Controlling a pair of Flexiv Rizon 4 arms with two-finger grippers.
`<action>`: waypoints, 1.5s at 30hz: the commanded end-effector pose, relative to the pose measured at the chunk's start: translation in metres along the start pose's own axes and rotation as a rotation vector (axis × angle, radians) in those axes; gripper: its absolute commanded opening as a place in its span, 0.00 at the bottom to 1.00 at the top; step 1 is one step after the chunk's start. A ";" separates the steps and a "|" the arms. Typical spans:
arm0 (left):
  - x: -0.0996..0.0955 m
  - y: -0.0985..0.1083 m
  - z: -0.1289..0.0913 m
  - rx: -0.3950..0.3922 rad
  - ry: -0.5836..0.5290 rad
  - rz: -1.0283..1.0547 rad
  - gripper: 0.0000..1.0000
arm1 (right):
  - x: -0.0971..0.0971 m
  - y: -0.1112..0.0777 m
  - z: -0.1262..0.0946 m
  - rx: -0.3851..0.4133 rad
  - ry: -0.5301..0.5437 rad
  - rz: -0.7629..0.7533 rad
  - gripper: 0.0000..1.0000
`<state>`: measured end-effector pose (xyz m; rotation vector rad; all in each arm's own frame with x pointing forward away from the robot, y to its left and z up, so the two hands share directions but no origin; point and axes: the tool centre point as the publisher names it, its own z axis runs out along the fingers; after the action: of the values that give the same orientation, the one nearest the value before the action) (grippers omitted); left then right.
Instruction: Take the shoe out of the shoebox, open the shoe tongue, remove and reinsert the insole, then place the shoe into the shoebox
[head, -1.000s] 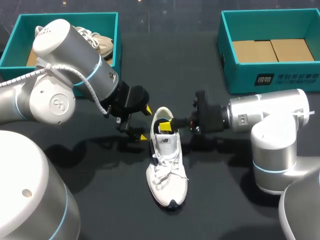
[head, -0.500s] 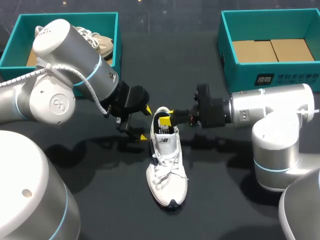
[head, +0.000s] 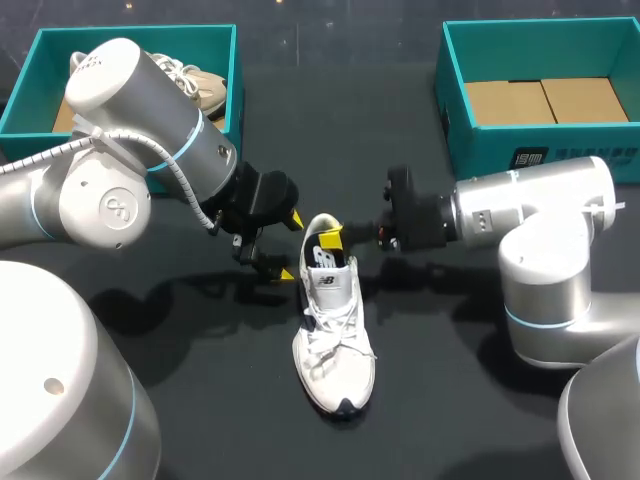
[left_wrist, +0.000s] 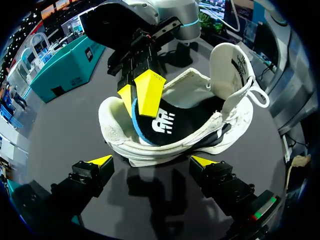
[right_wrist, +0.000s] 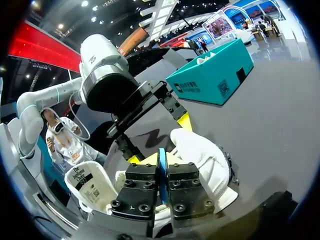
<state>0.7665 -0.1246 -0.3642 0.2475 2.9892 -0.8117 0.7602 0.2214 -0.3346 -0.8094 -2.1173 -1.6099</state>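
A white sneaker (head: 335, 330) lies on the black table, toe toward me, its tongue (right_wrist: 90, 187) pulled up. My right gripper (head: 332, 238) comes in from the right at the heel opening. It is shut on the heel end of the black, blue-edged insole (left_wrist: 162, 120), whose blue edge (right_wrist: 161, 165) shows between the fingers. In the left wrist view the right gripper (left_wrist: 142, 92) pinches it just above the heel collar. My left gripper (head: 290, 246) stands open beside the heel on the shoe's left, fingers apart and touching nothing (left_wrist: 152, 161).
A teal shoebox (head: 215, 40) at the back left holds a beige shoe (head: 205, 85). Another teal shoebox (head: 450, 90) at the back right has only cardboard (head: 540, 100) at its bottom. Bare black table lies around the sneaker's toe.
My right gripper briefly spread its fingers at the heel, then shut again on the insole, and shifted slightly up and left. The left arm and the shoe have stayed put.
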 end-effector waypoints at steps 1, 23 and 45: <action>0.000 0.000 0.000 -0.001 0.000 0.001 1.00 | 0.011 -0.012 0.000 -0.008 -0.033 0.016 0.00; 0.001 0.005 -0.024 -0.004 -0.032 0.037 1.00 | 0.016 0.003 -0.034 0.040 -0.139 0.017 0.39; -0.004 0.034 -0.056 -0.063 -0.069 0.061 1.00 | 0.002 -0.005 -0.097 0.140 -0.303 0.186 0.38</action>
<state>0.7797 -0.0732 -0.3367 0.3021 2.9235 -0.7142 0.7531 0.1348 -0.3181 -1.2179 -2.2209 -1.3591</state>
